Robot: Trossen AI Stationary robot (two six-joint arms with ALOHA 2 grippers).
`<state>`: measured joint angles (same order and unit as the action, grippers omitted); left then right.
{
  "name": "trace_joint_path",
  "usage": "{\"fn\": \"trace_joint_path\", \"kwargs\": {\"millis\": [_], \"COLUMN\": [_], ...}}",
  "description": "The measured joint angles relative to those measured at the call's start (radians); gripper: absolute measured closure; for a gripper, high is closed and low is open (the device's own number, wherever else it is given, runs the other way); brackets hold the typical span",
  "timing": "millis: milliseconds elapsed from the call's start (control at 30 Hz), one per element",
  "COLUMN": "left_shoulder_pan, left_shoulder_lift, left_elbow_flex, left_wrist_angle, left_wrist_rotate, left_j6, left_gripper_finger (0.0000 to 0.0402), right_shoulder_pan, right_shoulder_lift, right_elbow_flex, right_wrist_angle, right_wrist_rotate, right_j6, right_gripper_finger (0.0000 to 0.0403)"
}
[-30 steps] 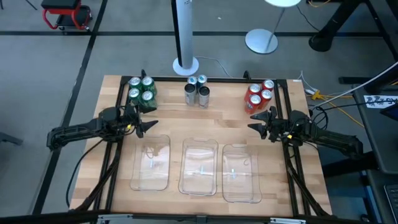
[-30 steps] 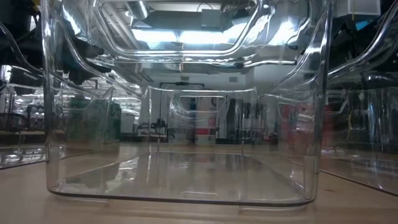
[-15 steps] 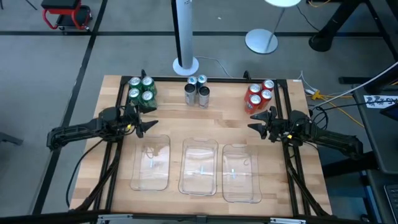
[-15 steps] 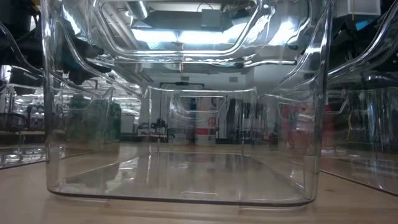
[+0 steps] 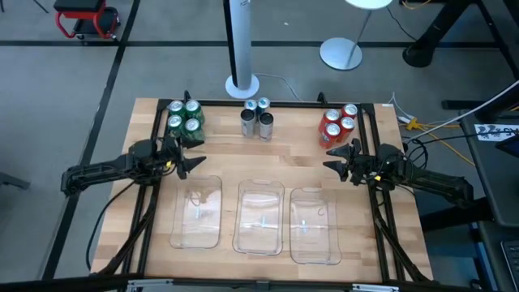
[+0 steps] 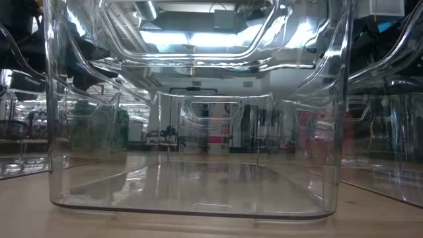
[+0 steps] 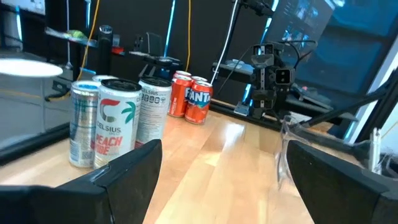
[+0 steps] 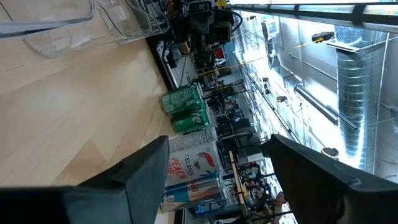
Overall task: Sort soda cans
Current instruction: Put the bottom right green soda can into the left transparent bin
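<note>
Left hand (image 5: 183,156) and right hand (image 5: 337,156) hover spread wide, holding nothing. Green cans (image 5: 184,118), silver Celsius cans (image 5: 257,118) and red Fanta cans (image 5: 338,123) stand grouped at the desk's (image 5: 219,146) far edge; three clear trays (image 5: 259,216) lie empty, so sorting appears unstarted.

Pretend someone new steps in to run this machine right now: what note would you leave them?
Left gripper: open, holds nothing, beside the green cans.
Right gripper: open, holds nothing, beside the red cans.
Silver cans stand between those two groups at the table's far edge.
Three clear trays sit in a row nearer the front, nothing in them.
Done: nothing sorted yet.
Left: probably all twelve cans go into trays.
</note>
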<state>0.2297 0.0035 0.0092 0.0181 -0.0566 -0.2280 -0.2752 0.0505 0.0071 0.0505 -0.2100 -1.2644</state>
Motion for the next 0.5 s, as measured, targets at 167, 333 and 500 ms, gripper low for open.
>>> {"fn": "trace_joint_path", "kwargs": {"millis": [167,333,500], "left_shoulder_pan": [0.0,0.0,0.0], "left_shoulder_lift": [0.0,0.0,0.0], "left_elbow_flex": [0.0,0.0,0.0], "left_wrist_angle": [0.0,0.0,0.0], "left_wrist_rotate": [0.0,0.0,0.0], "left_j6": [-0.046,-0.04,-0.061], "left_gripper_finger": [0.0068,0.0068,0.0068], "right_shoulder_pan": [0.0,0.0,0.0], "right_shoulder_lift": [0.0,0.0,0.0], "right_elbow_flex": [0.0,0.0,0.0], "right_wrist_angle": [0.0,0.0,0.0], "right_wrist_rotate": [0.0,0.0,0.007], "right_j6": [0.0,0.0,0.0], "right_gripper_finger": [0.0125,0.0125,0.0125]}}
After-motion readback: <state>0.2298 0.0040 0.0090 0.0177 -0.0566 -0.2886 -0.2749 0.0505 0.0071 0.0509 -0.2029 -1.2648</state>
